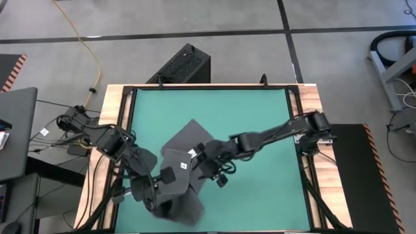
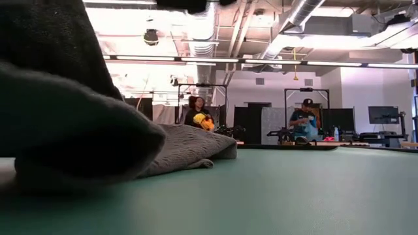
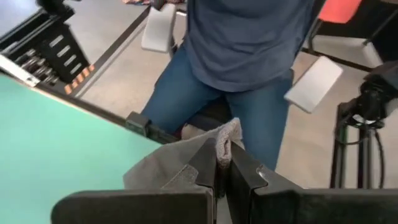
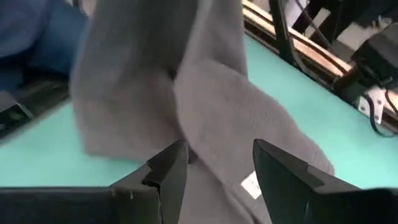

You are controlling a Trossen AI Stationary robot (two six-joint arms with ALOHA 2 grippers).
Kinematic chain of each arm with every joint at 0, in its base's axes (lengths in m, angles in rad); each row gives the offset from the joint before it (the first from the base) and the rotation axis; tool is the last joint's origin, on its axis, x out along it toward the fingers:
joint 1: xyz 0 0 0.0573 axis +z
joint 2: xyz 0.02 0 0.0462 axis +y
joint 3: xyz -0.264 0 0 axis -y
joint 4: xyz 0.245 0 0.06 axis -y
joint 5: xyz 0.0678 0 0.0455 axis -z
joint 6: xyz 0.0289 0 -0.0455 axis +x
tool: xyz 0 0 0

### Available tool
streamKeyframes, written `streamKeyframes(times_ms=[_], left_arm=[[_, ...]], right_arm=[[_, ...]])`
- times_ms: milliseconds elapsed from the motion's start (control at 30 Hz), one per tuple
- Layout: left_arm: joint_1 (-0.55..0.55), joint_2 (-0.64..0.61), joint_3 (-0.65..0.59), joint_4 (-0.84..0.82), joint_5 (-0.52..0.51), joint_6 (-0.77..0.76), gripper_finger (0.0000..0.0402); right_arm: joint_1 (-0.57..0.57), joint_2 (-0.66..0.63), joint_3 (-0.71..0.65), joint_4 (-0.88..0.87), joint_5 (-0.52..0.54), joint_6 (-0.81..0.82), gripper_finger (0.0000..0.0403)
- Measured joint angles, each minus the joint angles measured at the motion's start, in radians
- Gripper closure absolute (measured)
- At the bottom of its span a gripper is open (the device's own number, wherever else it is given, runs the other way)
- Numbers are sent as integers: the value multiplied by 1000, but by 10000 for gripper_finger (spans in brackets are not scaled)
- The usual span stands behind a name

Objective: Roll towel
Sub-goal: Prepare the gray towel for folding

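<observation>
Both grippers at towel (image 1: pixel 185 153): left gripper (image 3: pixel 222 171) pinches it, right gripper (image 4: pixel 217 165) apparently open

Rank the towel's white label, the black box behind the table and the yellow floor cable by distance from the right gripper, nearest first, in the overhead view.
From the right gripper:
1. White label, on the towel, right beside it.
2. Black box, on the floor past the far edge of the table.
3. Yellow cable, on the floor at far left.

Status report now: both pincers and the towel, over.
Left pincer shut on towel edge, near table front. Right pincer open over towel middle, nothing held. Towel crumpled, not rolled. Nothing in the way.
</observation>
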Motion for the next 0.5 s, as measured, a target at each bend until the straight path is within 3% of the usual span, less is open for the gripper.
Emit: streamKeyframes(times_ms=[300, 500], left_arm=[[-7, -3, 0, 0, -47, -75, 401], [-20, -31, 26, -7, -129, -88, 401]], right_arm=[[-9, 155, -1, 148, -6, -72, 198], [-33, 184, 1, 204, -57, -64, 198]])
